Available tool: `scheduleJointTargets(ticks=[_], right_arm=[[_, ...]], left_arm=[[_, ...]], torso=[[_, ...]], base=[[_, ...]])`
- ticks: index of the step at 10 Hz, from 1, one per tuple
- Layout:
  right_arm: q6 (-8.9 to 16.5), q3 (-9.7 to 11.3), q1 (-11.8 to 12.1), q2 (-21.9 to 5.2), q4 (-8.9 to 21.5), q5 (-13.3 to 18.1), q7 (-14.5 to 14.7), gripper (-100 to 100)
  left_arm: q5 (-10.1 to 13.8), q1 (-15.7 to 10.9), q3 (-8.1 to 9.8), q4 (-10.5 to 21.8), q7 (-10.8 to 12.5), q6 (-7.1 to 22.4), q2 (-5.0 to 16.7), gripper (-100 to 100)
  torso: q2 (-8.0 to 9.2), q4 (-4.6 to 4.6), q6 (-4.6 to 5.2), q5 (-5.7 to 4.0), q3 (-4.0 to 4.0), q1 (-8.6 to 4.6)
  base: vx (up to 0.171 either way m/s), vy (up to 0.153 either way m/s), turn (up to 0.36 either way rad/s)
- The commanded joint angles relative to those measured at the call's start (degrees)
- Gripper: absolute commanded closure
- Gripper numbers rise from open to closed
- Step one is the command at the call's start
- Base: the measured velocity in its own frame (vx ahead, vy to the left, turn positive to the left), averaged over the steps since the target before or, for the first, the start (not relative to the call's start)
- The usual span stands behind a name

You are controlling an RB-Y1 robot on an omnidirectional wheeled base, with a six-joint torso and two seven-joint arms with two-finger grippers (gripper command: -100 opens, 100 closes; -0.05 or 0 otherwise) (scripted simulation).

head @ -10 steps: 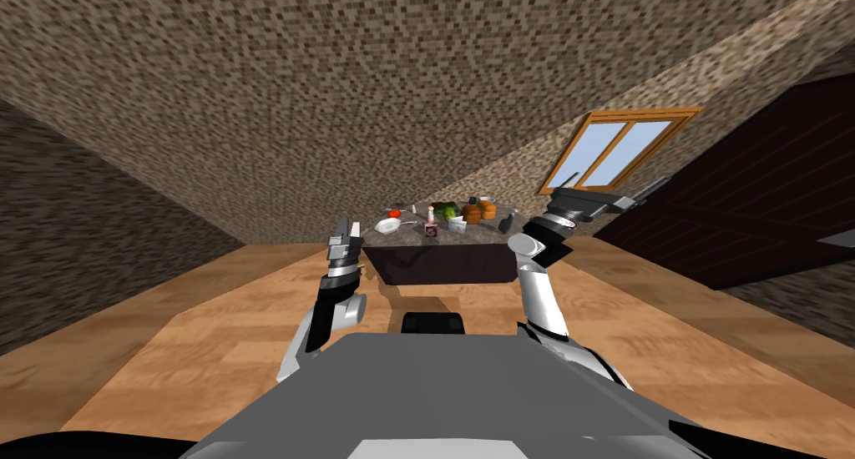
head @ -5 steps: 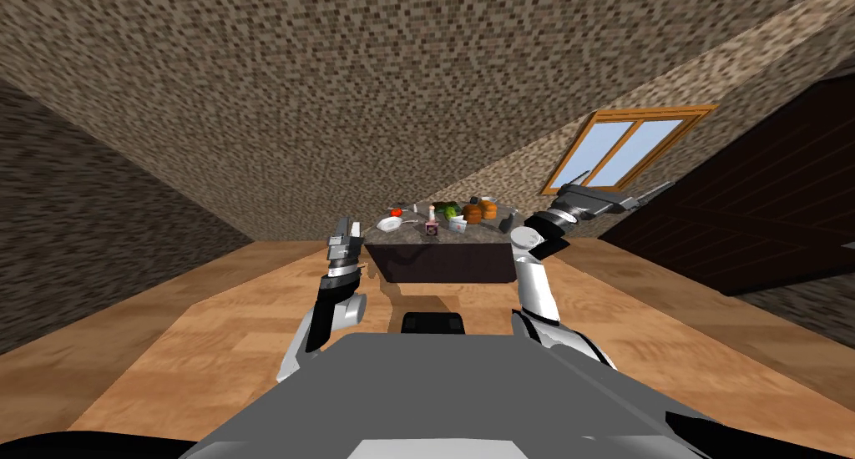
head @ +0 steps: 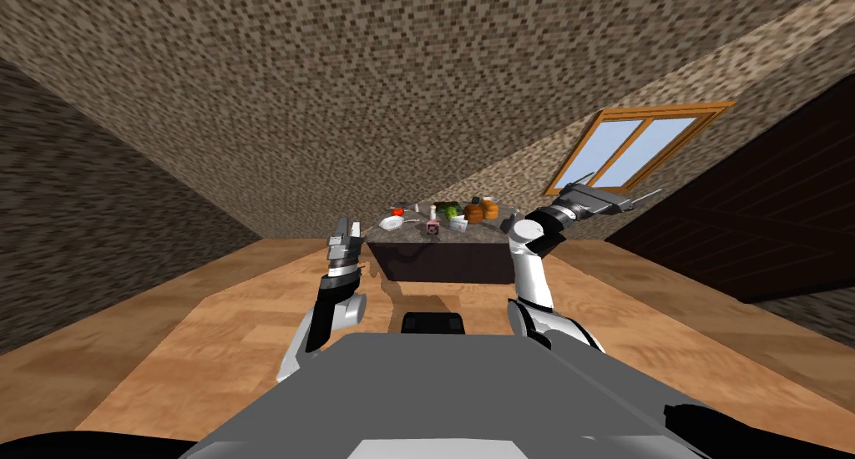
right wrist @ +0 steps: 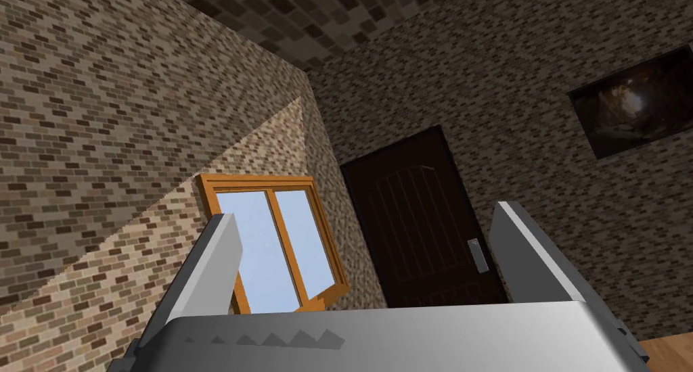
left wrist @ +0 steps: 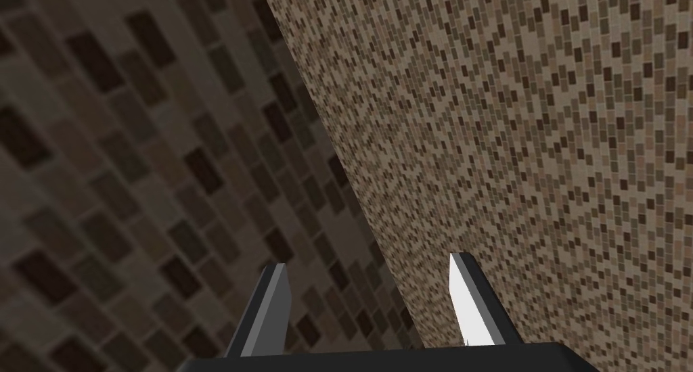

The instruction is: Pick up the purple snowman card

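Pretty plain stuff: matt tan wood-plank floor (head: 209, 329), speckled grey stone-look tabletop (head: 411, 238), rough mottled brown brick walls (head: 334, 78), smooth orange wooden window frame (head: 668, 108).

No text, label, brand, number or sign can be read anywhere. The things crowded on the counter (head: 442, 264) are too small for any print on them to be made out, and this includes the small purple card (head: 432, 229) near the counter's front edge. The dark framed picture (right wrist: 633, 111) on the brick wall beside the door shows only a murky brown image, with no lettering that can be told.
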Motion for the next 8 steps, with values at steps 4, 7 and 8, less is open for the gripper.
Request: scheduleJointTargets(ticks=[4, 7, 8], right_arm=[[-3.2, -1.5, -5.4, -0.2, 4.1, -8.0, 0.6, -100], [-5.2, -2.5, -8.1, -0.2, 6.7, -12.7, 0.8, -100], [-5.2, -2.5, -8.6, -0.2, 6.8, -14.6, 0.8, -100]], left_arm=[[0.0, 0.0, 0.00, 0.0, 0.0, 0.0, 0.0, 0], [0.0, 0.0, 0.00, 0.0, 0.0, 0.0, 0.0, 0], [0.0, 0.0, 0.00, 0.0, 0.0, 0.0, 0.0, 0]], torso=[[-0.01, 0.00, 0.00, 0.00, 0.00, 0.00], [-0.05, -0.01, 0.03, 0.00, -0.02, 0.01], [-0.04, -0.01, 0.00, 0.01, -0.02, 0.02]], base=[[-0.024, -0.008, 0.045], [-0.010, -0.002, 0.033], [-0.019, -0.003, 0.048]])
